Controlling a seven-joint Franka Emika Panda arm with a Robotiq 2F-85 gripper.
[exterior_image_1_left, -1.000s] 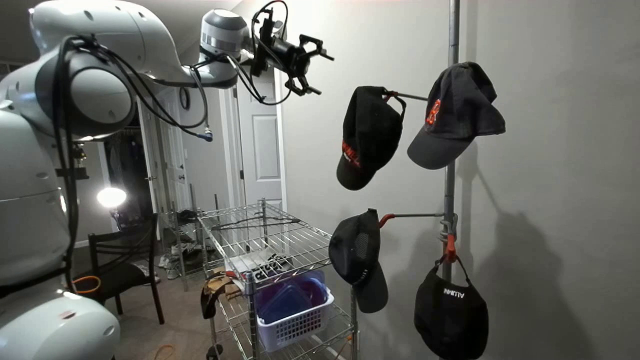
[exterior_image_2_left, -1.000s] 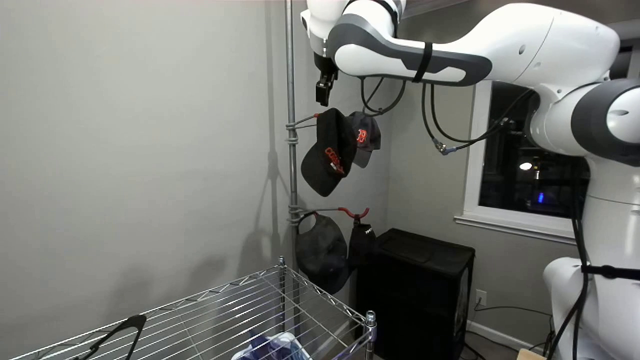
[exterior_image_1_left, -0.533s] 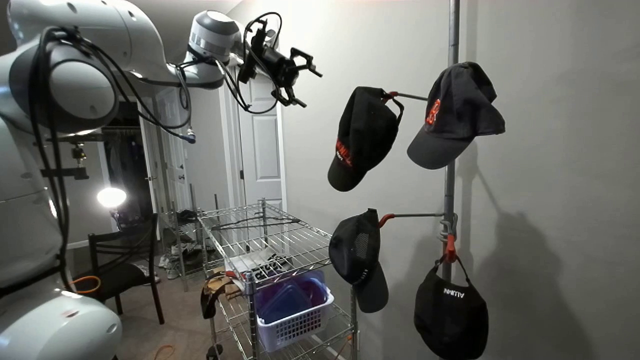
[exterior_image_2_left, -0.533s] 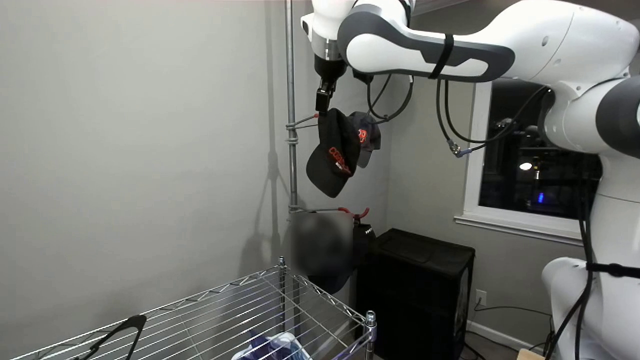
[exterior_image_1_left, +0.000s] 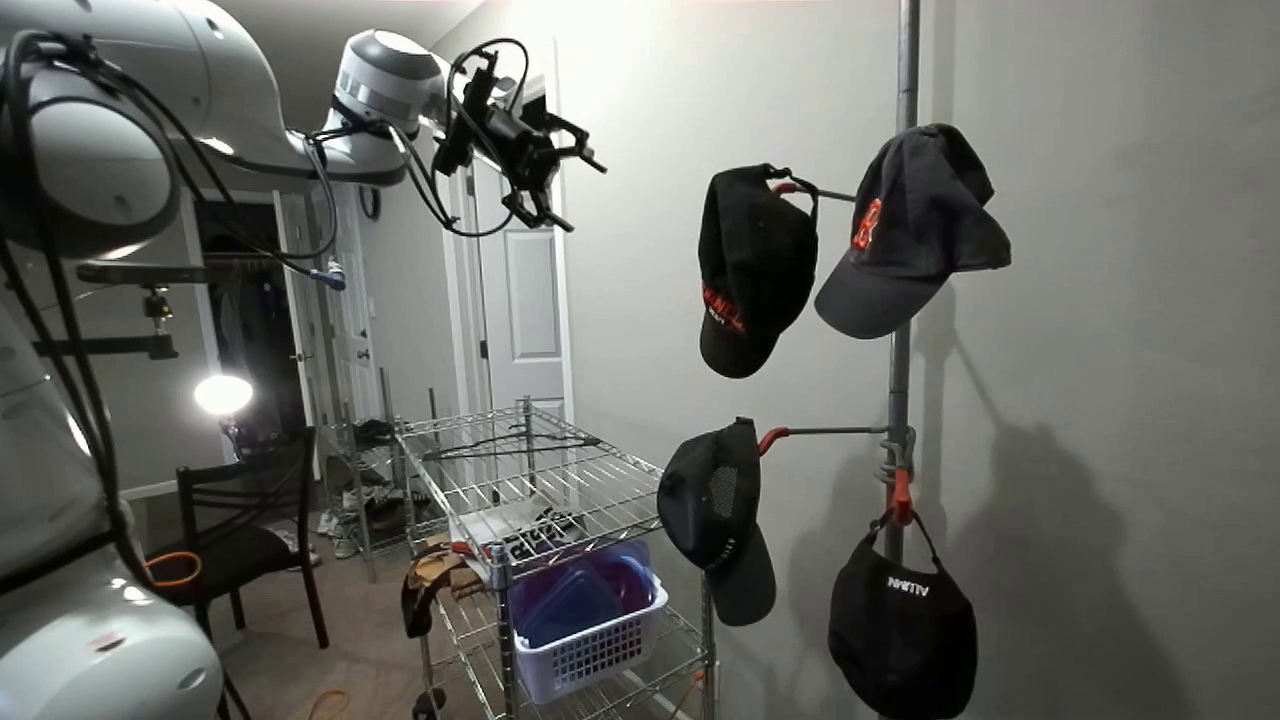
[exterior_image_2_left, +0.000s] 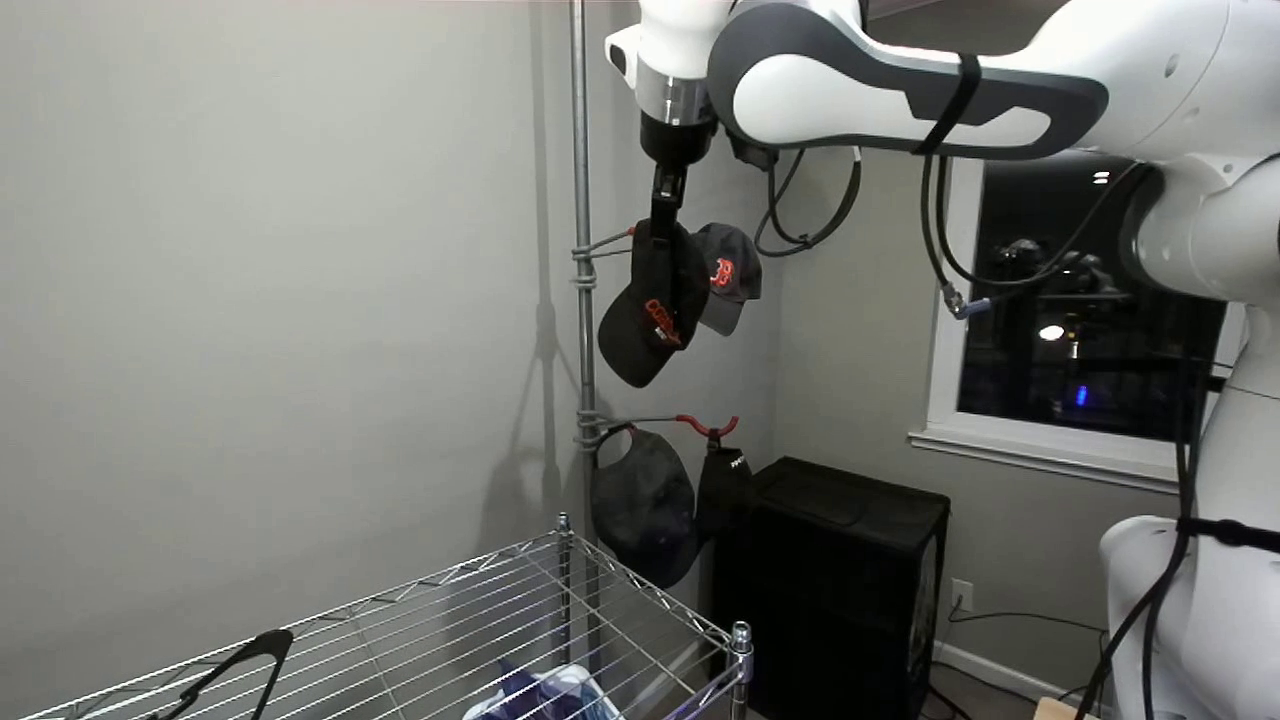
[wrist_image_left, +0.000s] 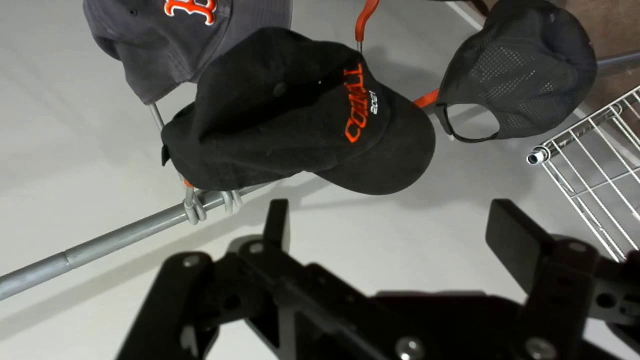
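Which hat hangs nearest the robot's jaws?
The upper black cap with orange lettering; the grey cap hangs farther off, and the other two caps lower down.

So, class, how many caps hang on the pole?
4, in an exterior view: grey cap, upper right; black cap, upper left; mesh cap, lower left; lowest cap, lower right.

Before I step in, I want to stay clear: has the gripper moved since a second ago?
Yes. In an exterior view, the gripper has shifted left and down in the picture, away from the fixed pole.
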